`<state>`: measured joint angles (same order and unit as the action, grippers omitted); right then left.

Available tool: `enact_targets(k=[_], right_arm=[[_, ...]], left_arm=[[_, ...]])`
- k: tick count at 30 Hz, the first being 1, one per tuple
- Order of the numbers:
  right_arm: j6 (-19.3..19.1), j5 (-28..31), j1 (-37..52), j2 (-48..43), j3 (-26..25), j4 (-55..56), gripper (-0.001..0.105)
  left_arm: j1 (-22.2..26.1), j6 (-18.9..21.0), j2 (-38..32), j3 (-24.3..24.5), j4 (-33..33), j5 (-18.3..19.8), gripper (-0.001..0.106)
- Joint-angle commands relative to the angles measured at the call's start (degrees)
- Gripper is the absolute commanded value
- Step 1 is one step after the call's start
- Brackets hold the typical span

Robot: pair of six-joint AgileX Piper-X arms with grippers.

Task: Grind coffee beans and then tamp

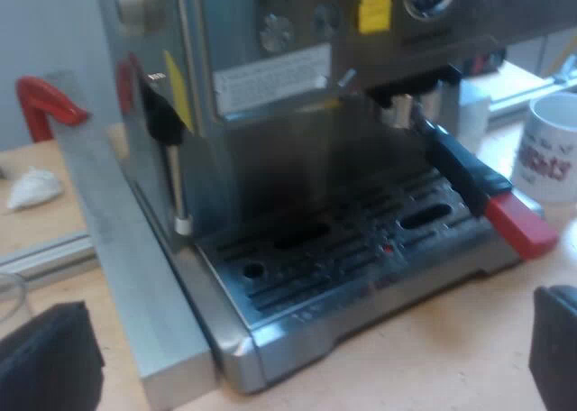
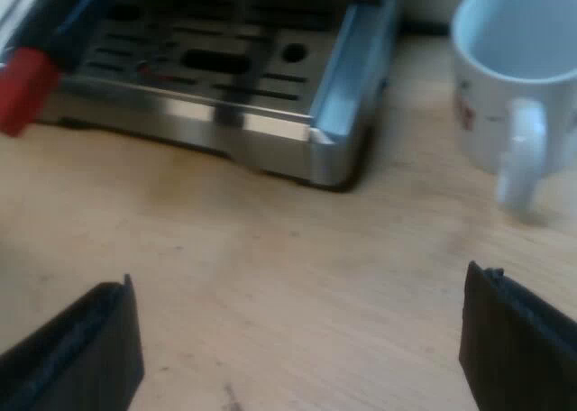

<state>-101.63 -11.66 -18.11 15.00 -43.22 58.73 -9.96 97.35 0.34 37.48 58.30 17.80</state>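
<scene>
In the left wrist view, your left gripper (image 1: 311, 339) hangs low in front of the espresso machine (image 1: 270, 86), over the wooden table (image 1: 406, 357). Its two black fingers are spread wide apart and hold nothing. The metal holder (image 1: 460, 168) is locked into the machine's front, above the drip tray (image 1: 343, 249). Its dark handle sticks out with the red end (image 1: 523, 223) at the tip. Locked in like that, it stays up with no one holding it. A white mug (image 1: 552, 150) stands on the table just past the red end. A curved clear edge beside one finger may be the measuring glass (image 1: 9, 294), but it is too blurry to be sure.

In the right wrist view, your right gripper (image 2: 302, 294) hovers over bare table, near a corner of the drip tray. Its fingers are wide apart too, with nothing between them. The mug stands close by, empty, its handle facing the gripper. I think grinding has not begun. Both grippers look spread so either one can take the handle.
</scene>
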Motion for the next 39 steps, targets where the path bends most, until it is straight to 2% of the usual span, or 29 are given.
enact_targets(k=[1,4,7,11,13,15,19,21,24,27,32,33,34,36,39], right_arm=[[-0.43,-2.64,-3.26,2.73,-2.78,0.00,0.074],[-1.42,-3.61,-7.12,5.25,-4.73,0.00,0.074],[-1.48,-4.14,-11.37,7.45,-5.63,-0.70,0.074],[-1.06,-4.03,-17.62,9.37,-5.65,-2.41,0.074],[-1.04,-3.88,-20.29,10.10,-5.65,-3.92,0.074],[-0.74,-1.89,-24.08,11.14,-5.65,-6.66,0.074],[0.34,1.96,-30.48,13.53,-5.65,-9.54,0.074],[1.91,5.70,-35.18,15.79,-5.65,-11.60,0.071],[3.29,9.46,-39.76,18.06,-5.65,-13.71,0.070],[4.05,15.80,-46.36,21.27,-5.54,-17.23,0.070],[6.06,23.95,-54.35,24.83,-4.07,-23.66,0.060],[7.24,25.79,-55.43,25.38,-3.63,-25.16,0.059],[9.71,30.84,-59.23,27.40,-1.57,-29.02,0.058],[11.63,34.38,-60.99,28.75,-0.24,-31.27,0.058],[16.77,40.22,-64.75,31.61,2.31,-36.86,0.058]], left_arm=[[-2.41,0.58,0.63,0.21,0.14,0.49,0.077],[-3.91,0.40,0.79,0.21,0.13,2.44,0.066],[-4.95,0.41,1.16,0.21,0.13,5.35,0.066],[-6.47,-0.04,1.99,-0.03,0.13,5.65,0.066],[-7.83,-0.92,2.43,-0.95,-0.07,7.18,0.066],[-9.88,-2.24,2.48,-2.62,-0.88,9.13,0.066],[-13.01,-2.55,2.48,-5.92,-3.91,9.11,0.071],[-14.57,-2.53,2.48,-8.05,-5.69,9.11,0.075],[-15.51,-2.53,2.48,-9.61,-6.96,9.11,0.074],[-15.81,-2.53,2.48,-11.96,-8.98,9.65,0.074],[-15.81,-2.53,2.48,-13.69,-11.58,10.71,0.074],[-15.81,-2.53,2.48,-13.72,-11.71,10.71,0.074],[-15.81,-2.53,2.48,-13.75,-11.76,10.71,0.074],[-15.81,-2.53,2.48,-13.84,-11.91,10.71,0.074],[-15.81,-2.53,2.48,-14.04,-12.00,10.71,0.074]])
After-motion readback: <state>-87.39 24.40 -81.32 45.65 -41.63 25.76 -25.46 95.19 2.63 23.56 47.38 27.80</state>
